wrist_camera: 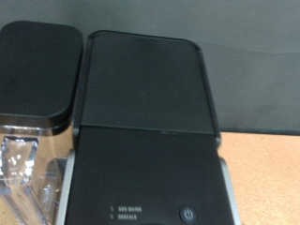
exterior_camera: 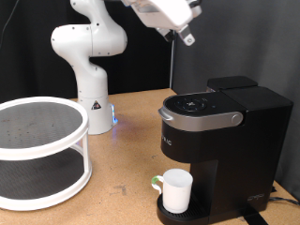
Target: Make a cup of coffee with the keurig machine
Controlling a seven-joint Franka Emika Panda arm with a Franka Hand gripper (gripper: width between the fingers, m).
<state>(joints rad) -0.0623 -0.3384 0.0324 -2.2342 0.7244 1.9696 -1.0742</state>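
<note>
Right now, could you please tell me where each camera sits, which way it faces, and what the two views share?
Exterior view: off the arm, above the wooden table, angled down, facing the large black boxy coffee maker, plain white mug and round white two-tier rack; the white arm's base and the hand above the machine show.
Wrist view: on the hand, looking down on the coffee maker's lid; no fingers show.
Shared: the coffee maker.

Evenly lit from above, against a black backdrop. Soft glare along the silver lid band of the keurig machine (exterior_camera: 200, 116) and on the white rack (exterior_camera: 42, 150) at the exterior view's left. Faint shadows on the table (exterior_camera: 131, 150) beneath rack and machine. Blue glow at the arm base (exterior_camera: 114, 116). Low resolution, slightly grainy. Wrist view softly blurred throughout, dim, with muted sheen across the machine's black top (wrist_camera: 145, 80).
</note>
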